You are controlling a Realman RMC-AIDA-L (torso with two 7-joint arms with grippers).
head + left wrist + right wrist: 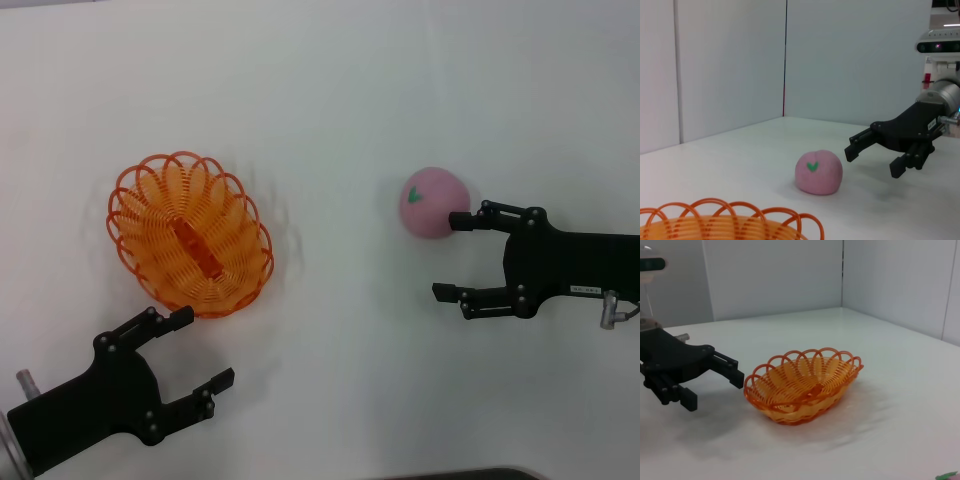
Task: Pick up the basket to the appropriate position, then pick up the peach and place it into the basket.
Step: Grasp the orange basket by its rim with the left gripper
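The orange openwork basket (190, 235) sits on the white table at the left; it also shows in the right wrist view (802, 382), and its rim shows in the left wrist view (730, 215). The pink peach (435, 200) with a green leaf mark lies at the right, also in the left wrist view (818, 171). My left gripper (205, 347) is open and empty, just in front of the basket's near rim. My right gripper (450, 255) is open and empty beside the peach, one fingertip at its edge; the peach is not between the fingers.
The white table (330, 100) stretches around both objects. Pale walls stand behind the table in the wrist views. My right gripper shows in the left wrist view (873, 162), and my left gripper in the right wrist view (714, 392).
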